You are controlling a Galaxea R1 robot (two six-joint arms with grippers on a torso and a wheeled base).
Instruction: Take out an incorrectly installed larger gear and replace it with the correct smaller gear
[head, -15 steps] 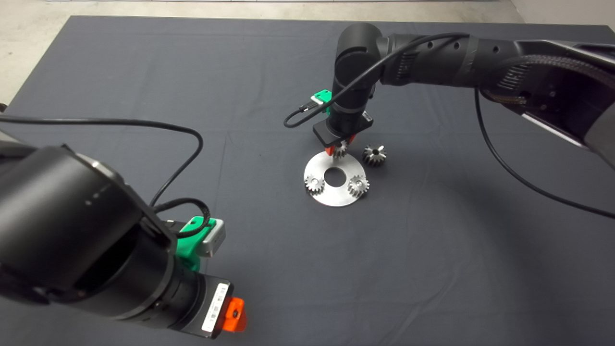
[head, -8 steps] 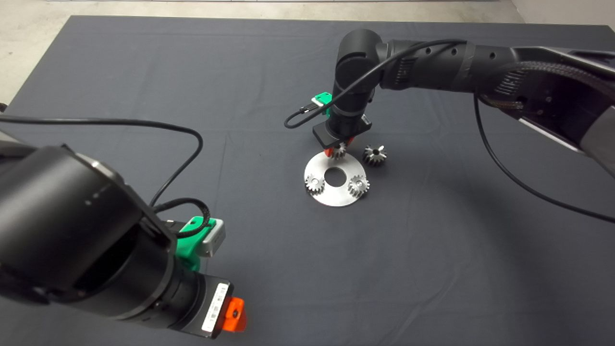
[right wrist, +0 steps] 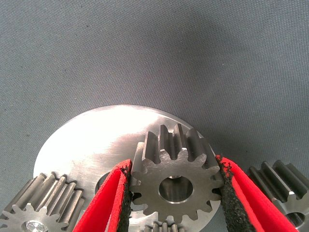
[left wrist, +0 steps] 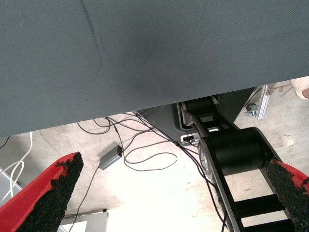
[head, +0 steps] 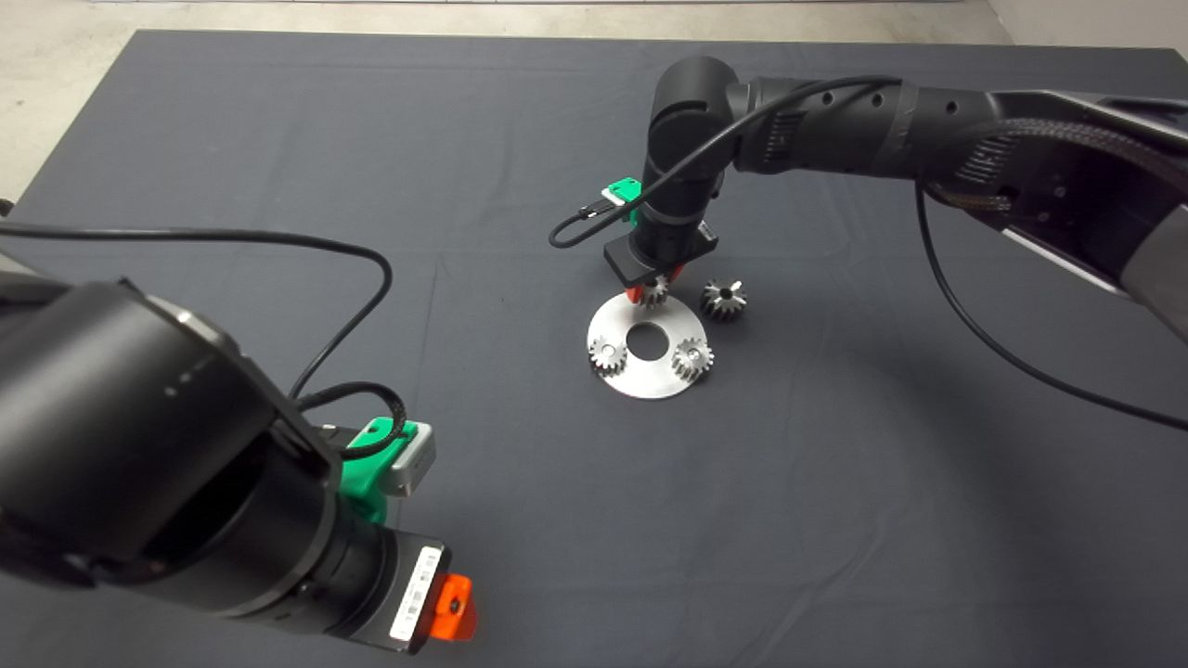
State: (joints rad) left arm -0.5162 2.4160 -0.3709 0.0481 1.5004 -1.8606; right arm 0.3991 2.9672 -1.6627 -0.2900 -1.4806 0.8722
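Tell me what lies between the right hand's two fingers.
In the right wrist view, the smaller gear sits between the right hand's fingers, pads against its teeth, over the plate.

steel disc (head: 645, 376) | two gears (head: 607, 353) (head: 692, 356) on it | dark mat (head: 835, 482)

Grey steel smaller gear (right wrist: 176, 186), red fingers (right wrist: 104, 203), dark mat (head: 278, 139).

lab | dark mat (head: 278, 139) | floor cables (left wrist: 140, 154) | concrete floor (head: 56, 56)
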